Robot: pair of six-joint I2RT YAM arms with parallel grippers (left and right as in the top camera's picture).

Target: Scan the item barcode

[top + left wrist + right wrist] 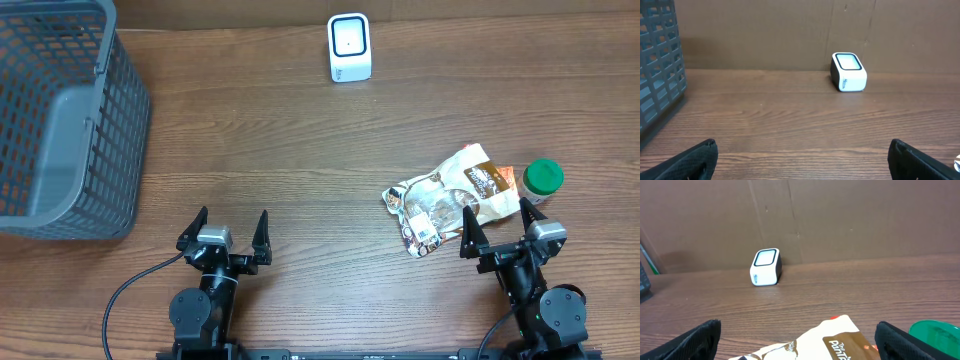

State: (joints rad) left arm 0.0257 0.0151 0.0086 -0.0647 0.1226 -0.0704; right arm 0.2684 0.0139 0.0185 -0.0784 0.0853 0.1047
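1. Lying flat at the lower right of the overhead frame, the snack bag (448, 197) rests on the wooden bench (300, 150), with a white label patch at its lower-left end.
2. A green-capped bottle (543, 178) stands just beside the bag's right end.
3. The white scanner (349, 47) sits at top centre, well apart from the bag.
4. A grey mesh basket (60, 120) fills the upper left corner.
5. The left pincer (233, 213), left of centre at the bottom, is released, its fingers spread wide over bare wood and grasping nothing.
6. The right pincer (494, 208), at the lower right, is also released and empty. Its fingertips sit near the bag's lower edge, but well above it, not touching it.
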